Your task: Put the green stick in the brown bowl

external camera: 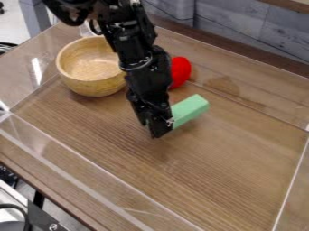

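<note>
The green stick (190, 111) lies at the centre of the table (90, 144), gripped in the clenched jaws of the gripper (162, 129), so the grasp seems made and a lift towards the brown bowl (93, 82) at ten o'clock comes next.

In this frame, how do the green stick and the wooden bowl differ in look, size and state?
The green stick is a narrow mint-green bar; the bowl is round, hollow and tan, and clearly bigger.
The stick is at the gripper, partly hidden by it, while the bowl stands apart from the fingertips.
Both are plain, without printed patterns that show.
</note>
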